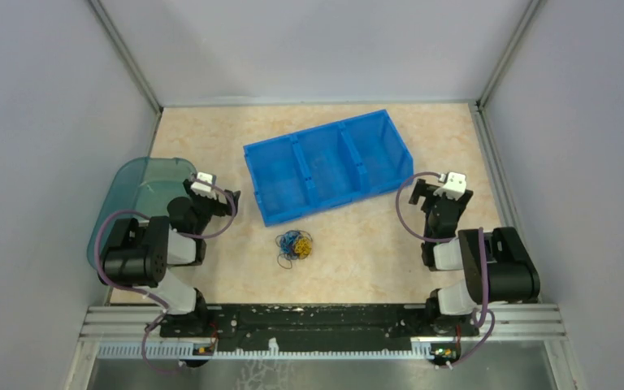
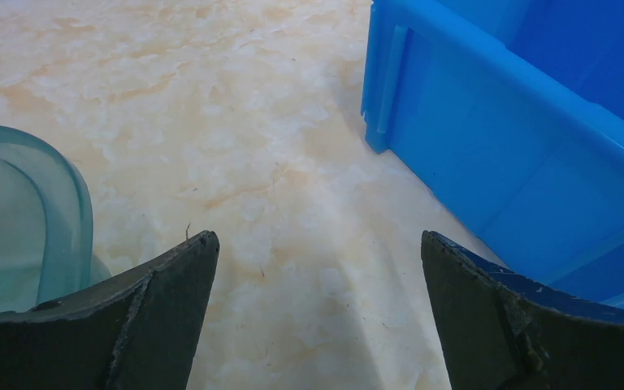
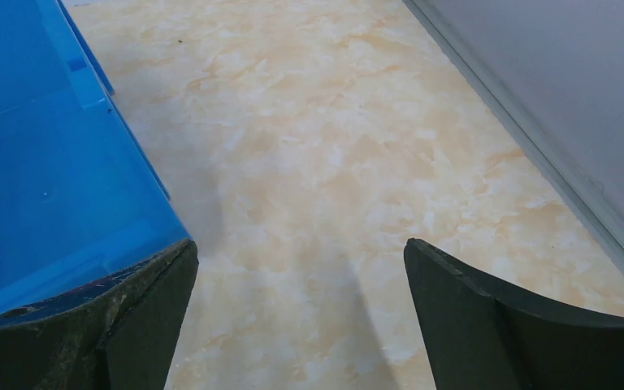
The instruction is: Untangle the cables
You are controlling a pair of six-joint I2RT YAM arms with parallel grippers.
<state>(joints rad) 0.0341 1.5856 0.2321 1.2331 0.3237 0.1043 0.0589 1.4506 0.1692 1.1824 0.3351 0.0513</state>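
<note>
The top camera sits high up behind the two arms and looks down on the whole desk [image 1: 374,244]. It is far off, so things look small. The left wrist camera sits low, near the desk, and looks forward through the gap in the left tool [image 2: 317,236]. The right wrist camera looks the same way through the right tool [image 3: 299,244]. All three see the blue bin [image 1: 317,203]. It is on the right in the left wrist view and on the left in the right one.

One cable tangle [image 1: 294,246], one blue bin [image 1: 337,197]
</note>
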